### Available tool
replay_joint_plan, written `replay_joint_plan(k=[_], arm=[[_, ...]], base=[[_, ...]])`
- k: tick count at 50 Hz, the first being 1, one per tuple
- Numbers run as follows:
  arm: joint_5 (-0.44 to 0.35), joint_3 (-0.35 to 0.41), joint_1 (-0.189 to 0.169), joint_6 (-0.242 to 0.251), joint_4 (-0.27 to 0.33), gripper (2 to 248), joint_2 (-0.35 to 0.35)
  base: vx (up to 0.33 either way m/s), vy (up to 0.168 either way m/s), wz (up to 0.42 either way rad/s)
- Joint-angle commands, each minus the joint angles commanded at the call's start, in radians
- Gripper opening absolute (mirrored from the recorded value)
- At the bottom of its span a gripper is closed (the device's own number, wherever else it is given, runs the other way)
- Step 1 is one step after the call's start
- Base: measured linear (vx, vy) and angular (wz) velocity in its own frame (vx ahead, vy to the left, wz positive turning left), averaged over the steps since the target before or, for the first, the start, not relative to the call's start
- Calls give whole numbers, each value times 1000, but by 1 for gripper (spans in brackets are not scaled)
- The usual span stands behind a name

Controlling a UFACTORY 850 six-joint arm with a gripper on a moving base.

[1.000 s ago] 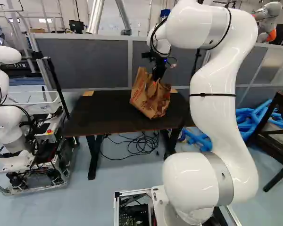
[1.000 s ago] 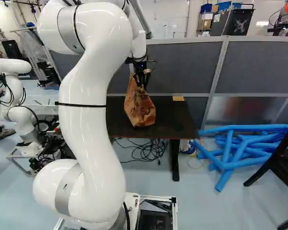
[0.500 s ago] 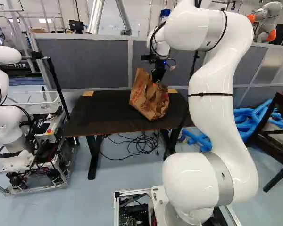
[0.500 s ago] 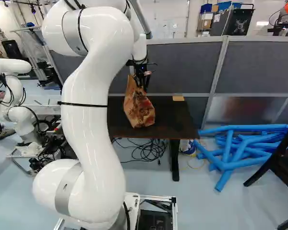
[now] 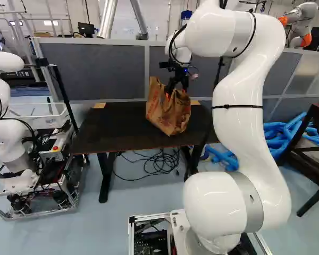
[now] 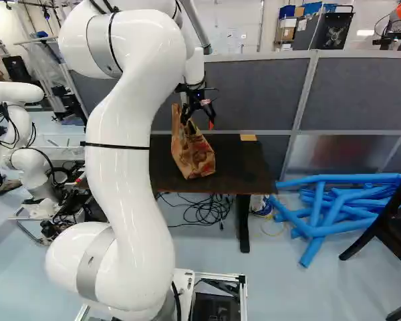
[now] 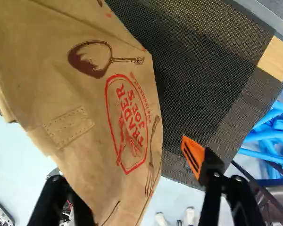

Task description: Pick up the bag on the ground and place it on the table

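In the right base view my gripper (image 6: 198, 118) is over the top of the brown paper bag (image 6: 192, 152), its fingers spread wide. The bag stands on the dark table (image 5: 111, 125), leaning a little. At the wrist, the open gripper (image 7: 134, 181) has the bag's printed side (image 7: 92, 99) reaching between its fingers. One orange pad (image 7: 193, 156) shows beside the bag, clear of the paper; the other finger is partly hidden at the bag's edge, and whether it touches the paper I cannot tell.
Grey partition panels (image 5: 95, 69) stand behind the table. Cables (image 5: 157, 162) lie on the floor beneath it. Blue tubes (image 6: 341, 200) and a dark wooden chair (image 6: 391, 227) are to the right. Another robot (image 5: 10, 127) stands at the left.
The fingers have spread from shut to open, letting go of the bag's top. The bag's top has loosened slightly while its base stays on the table. The arm shifted slightly, then held still.
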State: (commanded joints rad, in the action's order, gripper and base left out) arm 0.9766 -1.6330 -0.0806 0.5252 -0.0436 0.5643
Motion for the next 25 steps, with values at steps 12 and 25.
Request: replay_joint_plan(k=[12, 25], arm=[[0, 1, 1, 0, 0, 247, -4], [0, 6, 13, 0, 0, 247, -35]], base=[[0, 0, 0], [0, 0, 0]])
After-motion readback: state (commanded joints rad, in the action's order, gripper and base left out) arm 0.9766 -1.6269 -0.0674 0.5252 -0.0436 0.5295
